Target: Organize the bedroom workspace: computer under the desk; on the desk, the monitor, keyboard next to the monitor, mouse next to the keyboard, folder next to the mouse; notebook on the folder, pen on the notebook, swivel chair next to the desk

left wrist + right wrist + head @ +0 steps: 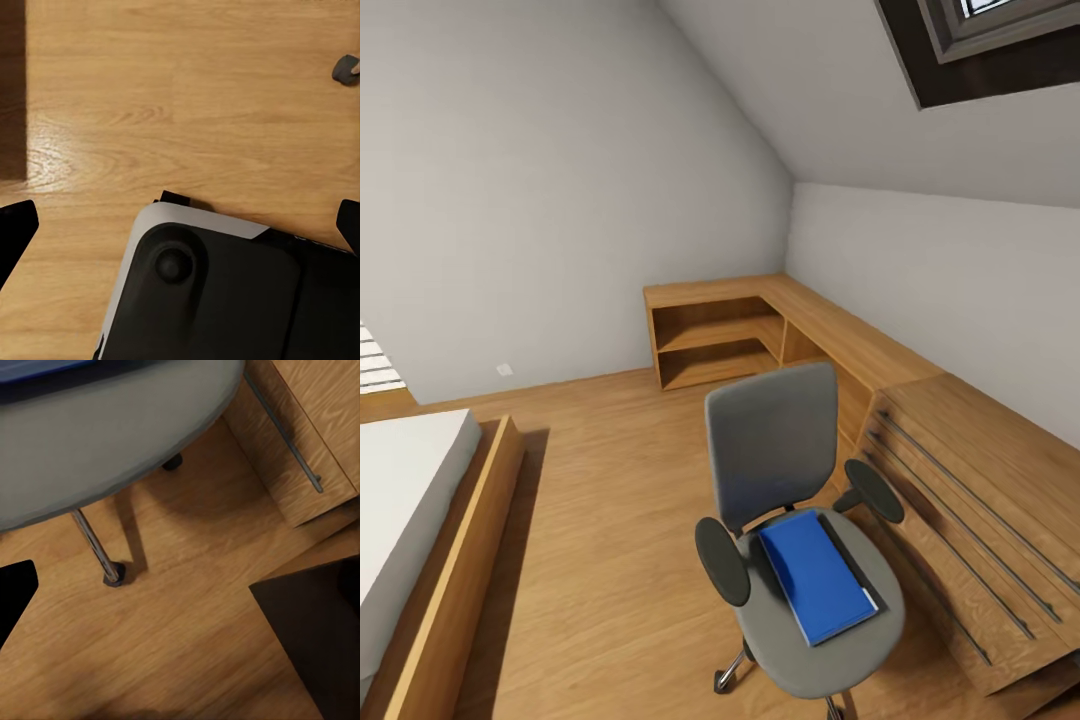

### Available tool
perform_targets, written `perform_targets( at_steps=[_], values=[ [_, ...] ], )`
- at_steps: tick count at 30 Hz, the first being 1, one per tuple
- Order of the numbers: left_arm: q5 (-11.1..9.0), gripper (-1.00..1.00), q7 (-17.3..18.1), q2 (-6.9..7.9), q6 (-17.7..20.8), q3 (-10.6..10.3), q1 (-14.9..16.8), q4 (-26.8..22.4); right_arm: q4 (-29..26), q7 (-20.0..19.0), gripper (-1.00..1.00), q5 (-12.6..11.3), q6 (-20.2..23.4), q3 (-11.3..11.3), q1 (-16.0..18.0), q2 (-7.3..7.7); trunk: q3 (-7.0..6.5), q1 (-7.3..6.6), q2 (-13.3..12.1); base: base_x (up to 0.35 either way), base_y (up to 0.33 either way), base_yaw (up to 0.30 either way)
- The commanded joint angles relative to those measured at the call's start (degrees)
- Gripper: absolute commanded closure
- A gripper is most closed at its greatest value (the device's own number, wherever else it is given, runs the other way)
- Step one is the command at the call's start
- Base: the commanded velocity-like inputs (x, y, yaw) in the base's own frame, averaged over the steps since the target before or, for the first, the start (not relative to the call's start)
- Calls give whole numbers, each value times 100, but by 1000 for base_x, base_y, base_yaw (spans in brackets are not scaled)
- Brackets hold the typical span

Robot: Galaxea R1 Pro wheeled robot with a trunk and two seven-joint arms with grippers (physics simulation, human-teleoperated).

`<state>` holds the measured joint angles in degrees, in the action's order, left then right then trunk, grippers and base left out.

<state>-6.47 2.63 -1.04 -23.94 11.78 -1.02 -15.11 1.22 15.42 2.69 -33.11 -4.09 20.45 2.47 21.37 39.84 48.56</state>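
The grey swivel chair [772, 445] stands on the wooden floor at the lower middle of the head view, with its back toward the low wooden shelving. The bright blue folder [816, 577] lies flat on its seat, and a dark strip that I cannot identify runs along the folder's right edge. In the right wrist view my right gripper [180, 585] is open, beside and below the seat [97, 442] and near a chrome leg with a castor [112, 576]. My left gripper [180, 225] is open over the bare floor and the robot's black base [225, 300]. The desk, computer, monitor, keyboard, mouse, notebook and pen are out of view.
Low wooden shelving [720, 335] runs along the far wall and turns down the right side into a wooden drawer unit [980, 500] close to the chair. A bed with a wooden frame [430, 560] stands at the left. A skylight [990, 40] sits in the sloped ceiling.
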Motion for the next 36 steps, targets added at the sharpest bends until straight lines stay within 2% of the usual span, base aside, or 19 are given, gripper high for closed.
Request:
perform_targets(
  at_steps=[1,12,25,36],
  values=[
    [-61,-100,28,-2,-2,0,-3,-10,13,3,-100,30,-29,-40,5,3,5,1,4,2,0,0],
    [-62,-100,28,-2,-5,5,-3,-10,12,0,-100,30,-29,-42,5,11,5,1,4,0,0,0],
    [-65,-100,28,-2,-6,17,-3,-10,10,-12,-100,30,-29,-40,6,17,5,1,4,0,0,244],
    [-65,-100,28,-3,-122,25,-3,-10,7,-20,-100,37,-40,-38,3,37,5,1,4,0,0,58]
  ],
)
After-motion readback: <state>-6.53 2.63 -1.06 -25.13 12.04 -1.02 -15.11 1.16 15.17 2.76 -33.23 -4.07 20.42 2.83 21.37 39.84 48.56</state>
